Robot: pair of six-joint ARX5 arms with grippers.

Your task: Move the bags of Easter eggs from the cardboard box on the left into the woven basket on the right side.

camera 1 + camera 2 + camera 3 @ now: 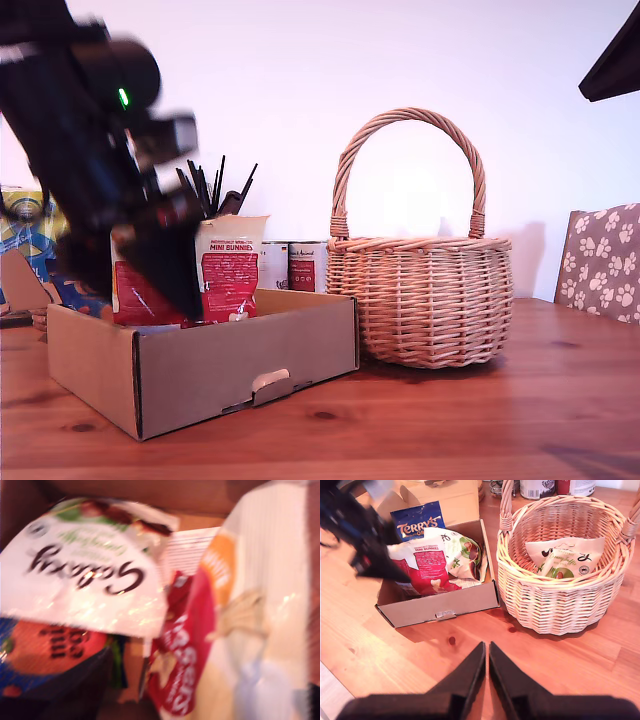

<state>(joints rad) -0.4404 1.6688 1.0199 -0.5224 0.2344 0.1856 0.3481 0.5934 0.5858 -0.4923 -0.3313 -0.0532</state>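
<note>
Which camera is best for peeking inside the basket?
The second wrist view: it looks down into the woven basket and shows a white bag inside. The exterior view shows only its side and handle. The first wrist view misses it.

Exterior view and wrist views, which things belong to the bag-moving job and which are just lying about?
Job: Mini Bunnies bag, white bag with dark print, blue Terry's bag, cardboard box, woven basket, white bag already in the basket.
Lying about: tins, yellow-and-blue pack, paw-print cushion.
</note>
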